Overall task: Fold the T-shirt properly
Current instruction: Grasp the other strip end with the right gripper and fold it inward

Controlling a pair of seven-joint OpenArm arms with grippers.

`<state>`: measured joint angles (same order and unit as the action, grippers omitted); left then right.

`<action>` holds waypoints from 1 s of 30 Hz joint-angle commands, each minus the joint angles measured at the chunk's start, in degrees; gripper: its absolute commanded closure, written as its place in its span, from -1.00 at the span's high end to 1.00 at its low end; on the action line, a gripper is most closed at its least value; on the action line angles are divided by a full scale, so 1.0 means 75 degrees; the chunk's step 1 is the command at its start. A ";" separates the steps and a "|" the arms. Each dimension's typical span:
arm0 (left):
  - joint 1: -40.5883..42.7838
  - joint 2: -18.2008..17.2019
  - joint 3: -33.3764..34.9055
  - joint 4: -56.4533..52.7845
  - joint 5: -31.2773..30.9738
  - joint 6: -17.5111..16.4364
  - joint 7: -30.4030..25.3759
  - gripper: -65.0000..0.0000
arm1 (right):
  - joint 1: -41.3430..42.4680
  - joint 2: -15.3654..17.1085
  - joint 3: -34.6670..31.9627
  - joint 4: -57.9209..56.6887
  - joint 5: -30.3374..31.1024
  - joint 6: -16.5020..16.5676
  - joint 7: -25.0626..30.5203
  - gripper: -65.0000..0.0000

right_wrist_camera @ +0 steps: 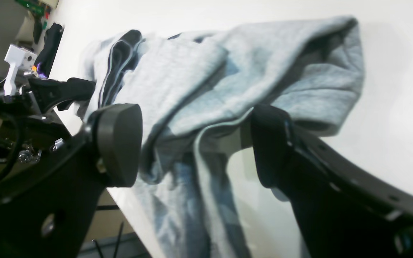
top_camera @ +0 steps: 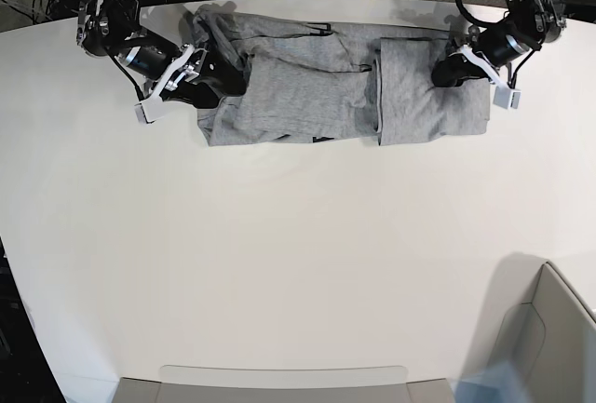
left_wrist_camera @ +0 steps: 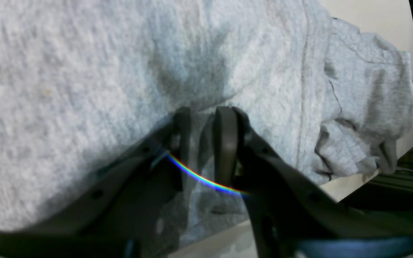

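The left gripper (left_wrist_camera: 202,123) pinches the T-shirt (top_camera: 317,96) mid-fold while the right gripper (right_wrist_camera: 195,147) gapes wide, probably needing a fresh hold.

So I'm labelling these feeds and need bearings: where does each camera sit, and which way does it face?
Left wrist: rides the left arm, looks along its black fingers pinching the heather-grey cotton T-shirt.
Right wrist: rides the right arm, looks past its wide-apart fingers at the shirt's bunched end on the white table.
Base: overhead, faces down on table, shirt and both arms; left gripper, right gripper.
Shared: all three show the T-shirt; the base view shows both grippers.
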<state>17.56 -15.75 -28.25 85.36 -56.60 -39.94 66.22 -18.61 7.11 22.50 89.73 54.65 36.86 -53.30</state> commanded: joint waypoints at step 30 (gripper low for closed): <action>-0.0003 -0.0086 -0.0025 0.0100 0.0051 -0.0008 0.0074 -0.64 | 0.0284 -0.0486 -0.1095 -0.0624 -0.0576 -0.1205 0.0607 0.43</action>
<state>17.45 -15.84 -28.25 85.38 -56.80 -39.92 66.39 -16.49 3.29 14.17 84.64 50.39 28.25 -48.77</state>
